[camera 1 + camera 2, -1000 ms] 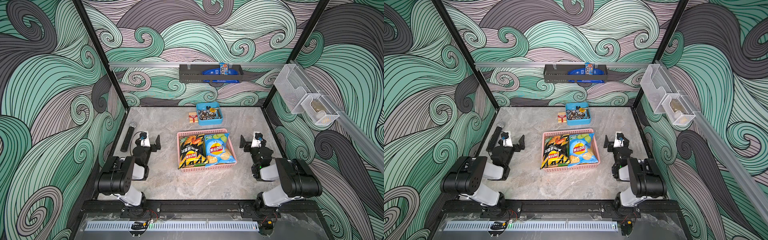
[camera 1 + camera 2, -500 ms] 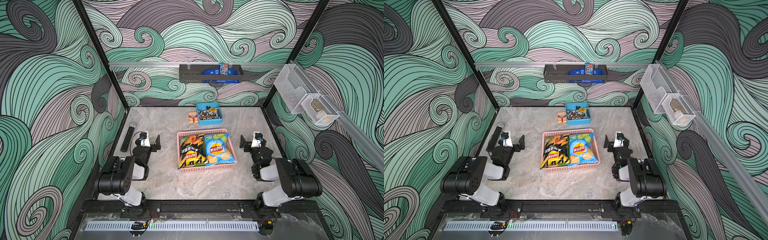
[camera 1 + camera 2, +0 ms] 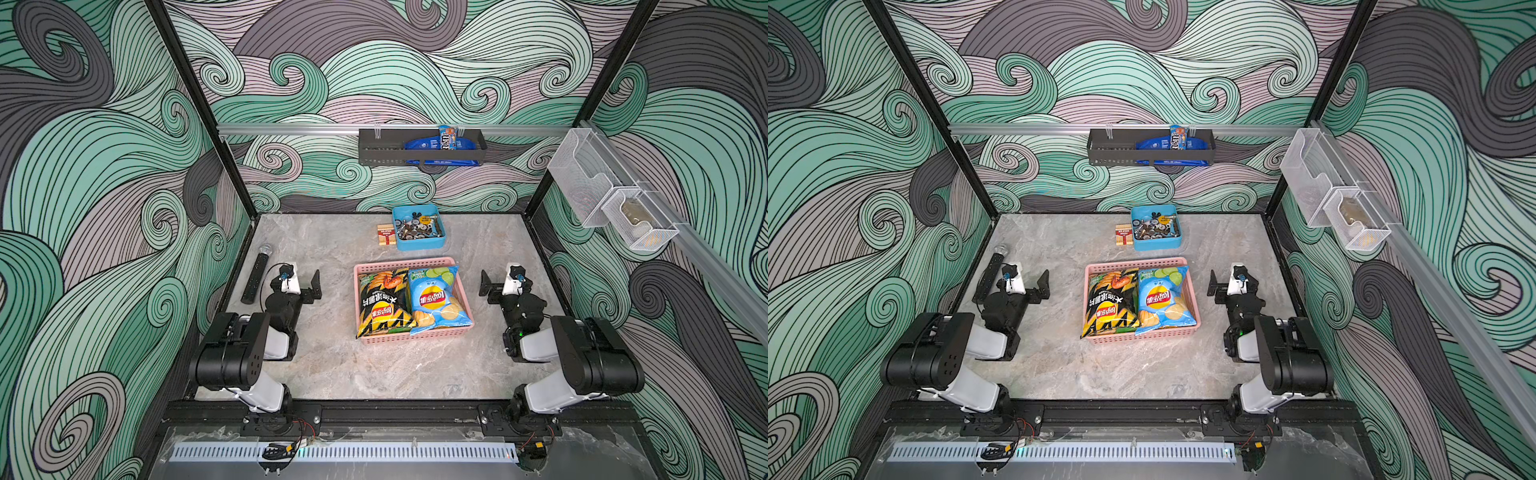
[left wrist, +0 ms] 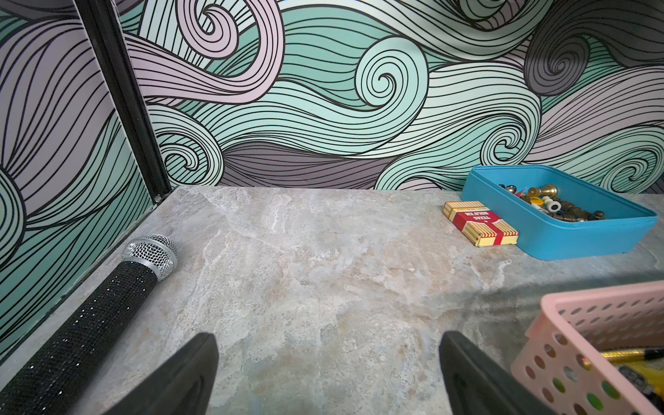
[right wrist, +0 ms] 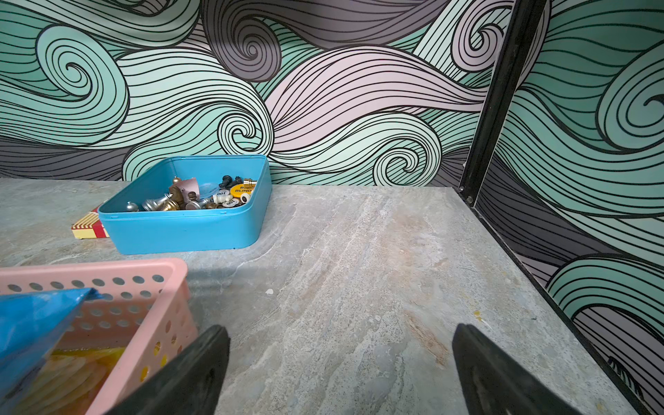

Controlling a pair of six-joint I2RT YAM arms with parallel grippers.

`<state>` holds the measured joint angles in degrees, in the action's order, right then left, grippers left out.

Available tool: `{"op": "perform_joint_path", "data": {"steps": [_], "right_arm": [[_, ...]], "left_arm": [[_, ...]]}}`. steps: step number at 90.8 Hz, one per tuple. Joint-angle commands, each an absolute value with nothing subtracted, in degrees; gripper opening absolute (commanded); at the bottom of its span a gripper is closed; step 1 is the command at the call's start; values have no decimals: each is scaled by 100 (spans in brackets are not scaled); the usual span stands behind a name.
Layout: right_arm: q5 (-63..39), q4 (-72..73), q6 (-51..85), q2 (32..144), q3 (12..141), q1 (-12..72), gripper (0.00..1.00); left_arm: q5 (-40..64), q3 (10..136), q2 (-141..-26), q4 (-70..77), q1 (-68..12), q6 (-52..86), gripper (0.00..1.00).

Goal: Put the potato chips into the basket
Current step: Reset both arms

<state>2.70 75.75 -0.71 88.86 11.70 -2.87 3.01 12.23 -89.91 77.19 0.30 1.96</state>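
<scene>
Two puffy foil bags of potato chips show on top in both top views: the black-and-yellow bag [image 3: 382, 305] and the light blue bag [image 3: 436, 299] lie side by side inside the shallow pink perforated plastic basket [image 3: 401, 263] at mid-counter. A green edge [image 3: 392, 331] peeks out beneath the black one. The left pincer [image 3: 301, 286] and right pincer [image 3: 498, 286] flank the basket, well apart from it.

In the left wrist view the jaws gape empty over the bare grey marble-look counter [image 4: 305, 269], with a basket corner alongside.

The right wrist view shows the same, and something yellow [image 5: 79, 363] lies under the blue bag.

Such bags should be light, soft, slippery and crushable. A gentle pinch at a crimped end seam seems best.
</scene>
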Motion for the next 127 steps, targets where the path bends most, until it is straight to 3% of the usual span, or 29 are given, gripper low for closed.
{"op": "perform_joint_path", "data": {"steps": [1,108,127], "right_arm": [[308,7770,-18,8897,1213,-307,100],[309,7770,-26,8904,1218,-308,100],[308,7772,-25,8896,1213,-303,100]], "left_arm": [[281,1224,-9044,7884,25,176,99],[-236,1202,-8765,7651,-16,420,99],[114,1239,-9031,7828,-26,172,99]]}}
